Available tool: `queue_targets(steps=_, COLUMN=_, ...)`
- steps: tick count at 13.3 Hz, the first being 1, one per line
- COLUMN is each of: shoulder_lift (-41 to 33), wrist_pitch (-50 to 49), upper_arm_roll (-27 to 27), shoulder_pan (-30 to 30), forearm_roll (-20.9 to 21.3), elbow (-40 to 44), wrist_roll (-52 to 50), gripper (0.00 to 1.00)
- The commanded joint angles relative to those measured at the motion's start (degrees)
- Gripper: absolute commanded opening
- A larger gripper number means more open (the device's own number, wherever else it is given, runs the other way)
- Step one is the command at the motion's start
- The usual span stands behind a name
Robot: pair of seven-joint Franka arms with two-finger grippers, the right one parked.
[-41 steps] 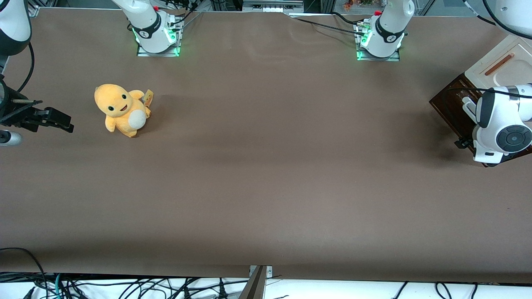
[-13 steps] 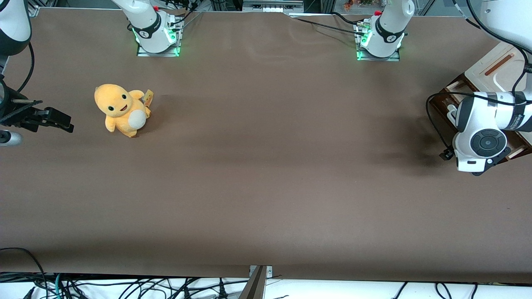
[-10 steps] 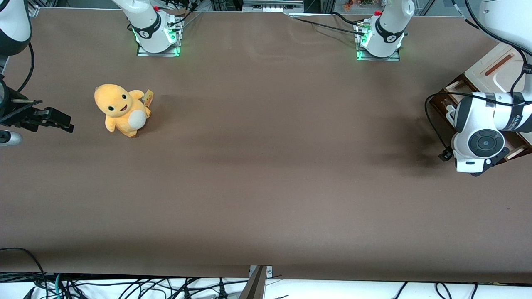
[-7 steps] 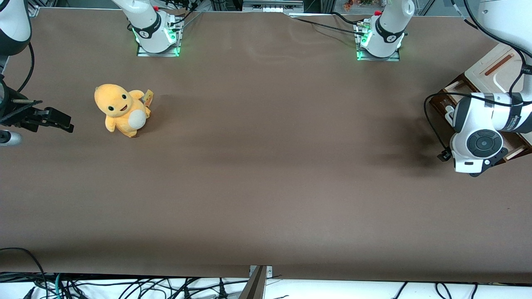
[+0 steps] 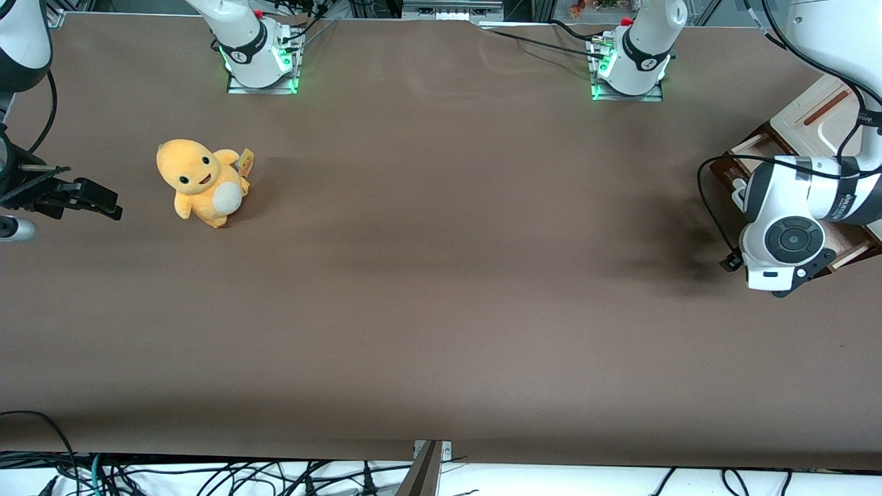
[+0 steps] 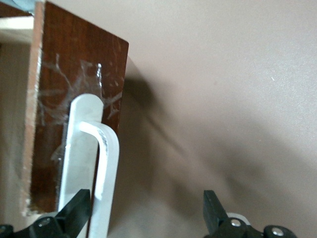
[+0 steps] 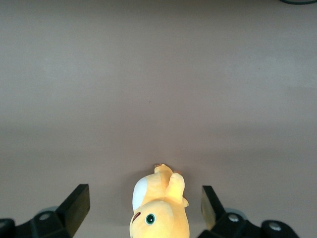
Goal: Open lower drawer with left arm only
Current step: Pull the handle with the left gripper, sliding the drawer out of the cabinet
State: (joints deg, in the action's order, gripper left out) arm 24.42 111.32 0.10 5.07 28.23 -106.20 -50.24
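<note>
While the front view hides the gripper (image 6: 143, 218), the wrist view shows jaws spread, white handle (image 6: 91, 168) between them, drawer (image 6: 74, 94) ajar.

One drawer (image 5: 844, 238) (open), one plush toy (image 5: 201, 181)

The drawer (image 6: 74, 99) front is dark brown wood with a glossy finish, marked by pale scuffs and scratches; its cut edge shows a lighter, raw orange-brown. Its handle (image 6: 94, 163) is smooth white plastic with a soft sheen. The gripper (image 6: 143, 218), just in front of the handle with its fingers spread wide, has matt black fingers (image 6: 74, 213) with small bright metal screws. The arm (image 5: 792, 220) has a glossy white shell and a dark grey cap. The table (image 5: 441, 275) is a matt brown covering, slightly rippled. The toy (image 5: 200, 182) is fuzzy yellow plush cloth.
</note>
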Motion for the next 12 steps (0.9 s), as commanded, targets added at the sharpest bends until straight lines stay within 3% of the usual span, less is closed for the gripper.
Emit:
queue_targets(steps=1, shoulder_lift=0.71, wrist_pitch=-7.14, upper_arm_roll=0.07, shoulder_pan=0.38, forearm_roll=-1.51, elbow=5.99, wrist_roll=6.28, gripper=1.00)
queue_targets(steps=3, shoulder_lift=0.63, wrist_pitch=-9.19, upper_arm_roll=-0.19, shoulder_pan=0.20, forearm_roll=-2.03, elbow=7.93, wrist_roll=6.91, gripper=1.00)
queue_targets(steps=8, shoulder_lift=-0.78, wrist_pitch=-9.28, upper_arm_roll=-4.05, shoulder_pan=-0.42, forearm_roll=-14.41, elbow=11.44, wrist_roll=10.58, gripper=1.00)
queue_targets(steps=10, shoulder_lift=-1.13, wrist_pitch=-9.97, upper_arm_roll=-4.15, shoulder_pan=0.11, forearm_roll=-21.87, elbow=14.17, wrist_roll=16.46, gripper=1.00)
queue_targets(steps=12, shoulder_lift=-3.58, wrist_pitch=-13.92, upper_arm_roll=-3.97, shoulder_pan=2.29, forearm_roll=-26.45, elbow=15.23, wrist_roll=25.75, gripper=1.00)
